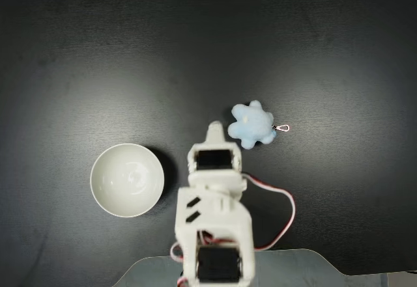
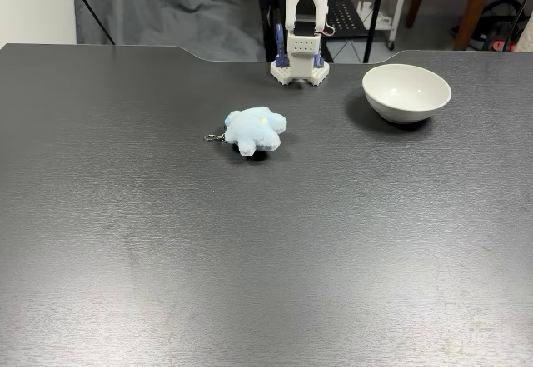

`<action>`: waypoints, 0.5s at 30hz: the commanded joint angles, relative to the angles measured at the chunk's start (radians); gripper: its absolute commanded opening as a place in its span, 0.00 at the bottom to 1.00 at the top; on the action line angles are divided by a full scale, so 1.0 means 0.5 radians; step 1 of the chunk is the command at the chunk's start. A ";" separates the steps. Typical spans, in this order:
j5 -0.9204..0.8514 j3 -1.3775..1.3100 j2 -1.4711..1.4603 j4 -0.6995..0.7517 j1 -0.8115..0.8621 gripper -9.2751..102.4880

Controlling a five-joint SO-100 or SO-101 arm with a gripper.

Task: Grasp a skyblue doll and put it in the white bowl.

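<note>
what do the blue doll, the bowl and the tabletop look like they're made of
The skyblue doll looks like soft plush: fuzzy, matte pile, with a small shiny, probably metal clasp. The white bowl looks like glazed ceramic, or possibly glossy plastic, since its smooth inside shows bright highlights. The table appears to be a dark, faintly grained matte laminate with soft, diffuse glare.

One skyblue doll (image 1: 251,124) lies on the desk (image 1: 326,53), with one small metal clasp (image 1: 282,128) on it; in the top-down fixed view it sits just right of the fingers (image 1: 214,128). One white bowl (image 1: 127,179) stands left of and below the fingers there. One robot arm (image 1: 212,222) is present, with red-and-white cables (image 1: 287,218). The other fixed view likewise shows one doll (image 2: 255,130), one bowl (image 2: 406,92) and one arm (image 2: 301,26).
</note>
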 commanded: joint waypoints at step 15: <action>-0.902 -0.064 -0.451 0.101 1.058 0.08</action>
